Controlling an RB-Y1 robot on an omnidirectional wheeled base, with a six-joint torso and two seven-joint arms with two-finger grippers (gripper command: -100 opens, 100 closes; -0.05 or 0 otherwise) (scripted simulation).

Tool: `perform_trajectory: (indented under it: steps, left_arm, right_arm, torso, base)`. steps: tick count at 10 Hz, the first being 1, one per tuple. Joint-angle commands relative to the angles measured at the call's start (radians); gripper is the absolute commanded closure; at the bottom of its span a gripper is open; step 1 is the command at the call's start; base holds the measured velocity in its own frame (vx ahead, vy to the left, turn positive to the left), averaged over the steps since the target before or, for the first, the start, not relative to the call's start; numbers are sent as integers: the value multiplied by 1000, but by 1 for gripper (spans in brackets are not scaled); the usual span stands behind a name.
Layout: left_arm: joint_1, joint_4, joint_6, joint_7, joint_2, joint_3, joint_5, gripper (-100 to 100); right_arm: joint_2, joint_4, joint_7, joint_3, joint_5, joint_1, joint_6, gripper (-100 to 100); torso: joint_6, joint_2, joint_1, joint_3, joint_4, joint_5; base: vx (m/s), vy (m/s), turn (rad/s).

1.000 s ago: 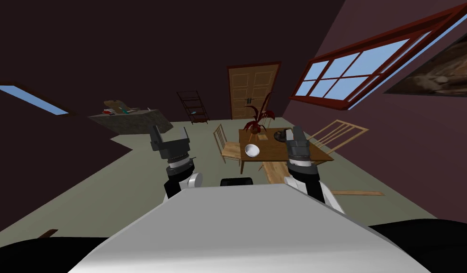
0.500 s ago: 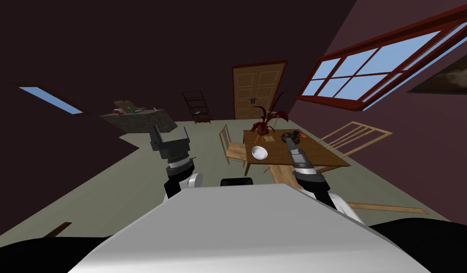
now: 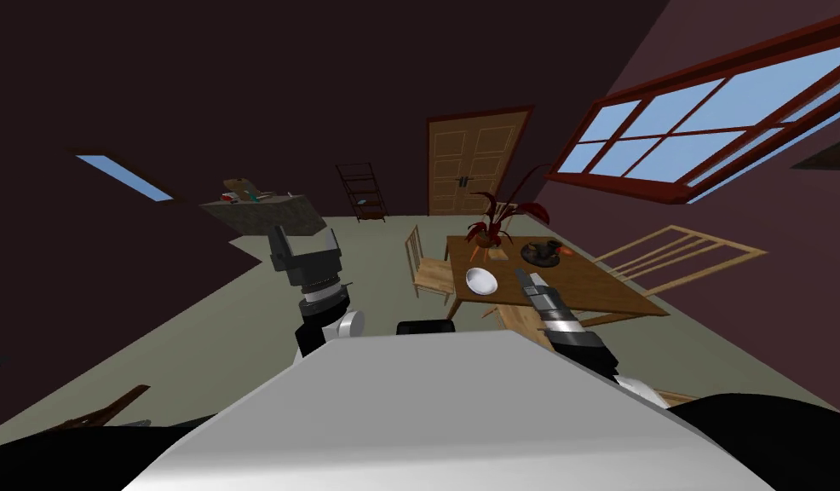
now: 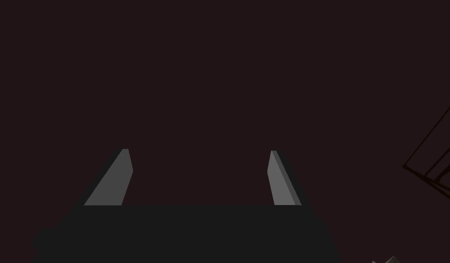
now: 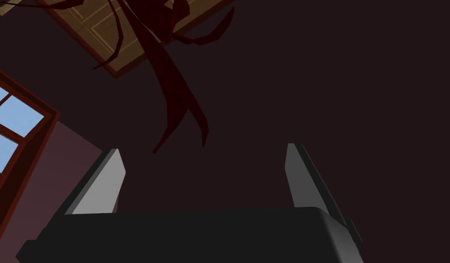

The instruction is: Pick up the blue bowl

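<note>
you'll find the white round bowl (image 3: pixel 480 280) on the near left corner of the brown wooden table (image 3: pixel 597 281). your right gripper (image 3: pixel 524 274) hovers still well short of it, fingers apart and empty. your left gripper (image 3: pixel 305 241) is raised well to the left, fingers apart too. a red-leaved plant (image 3: pixel 499 217) stands farther back on the table.

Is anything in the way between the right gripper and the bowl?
Nothing visible. The bowl, drawn white, sits near the front edge of the table, with the open right gripper still well short of it; the plant and dark dish stand farther back.
</note>
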Motion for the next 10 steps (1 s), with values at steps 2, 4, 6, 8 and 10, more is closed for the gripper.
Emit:
perform_trajectory:
  steps: [2, 4, 6, 8, 10]
  left_arm:
    - [0, 0, 0, 0, 0, 0, 0, 0]
    - [0, 0, 0, 0, 0, 0, 0, 0]
    - [0, 0, 0, 0, 0, 0, 0, 0]
    - [0, 0, 0, 0, 0, 0, 0, 0]
    - [0, 0, 0, 0, 0, 0, 0, 0]
  right_arm:
    - [-10, 22, 56, -22, 26, 78, 18, -100]
    - [-20, 46, 89, -36, 43, 120, 28, -100]
    - [-40, 96, 147, -58, 82, 186, 50, -100]
    - [-50, 121, 192, -66, 103, 225, 60, -100]
    - [-60, 148, 227, -72, 126, 257, 71, -100]
  torso:
    - [1, 1, -2, 1, 0, 0]
    - [0, 4, -4, 2, 1, -1]
    - [0, 1, -4, 1, 0, -1]
    - [0, 1, -3, 1, 0, -1]
    - [0, 4, -5, 2, 1, -1]
  base:
    - [57, 97, 50]
    - [42, 67, 85]
    - [96, 96, 184]
    - [58, 76, 99]
    - [49, 49, 125]
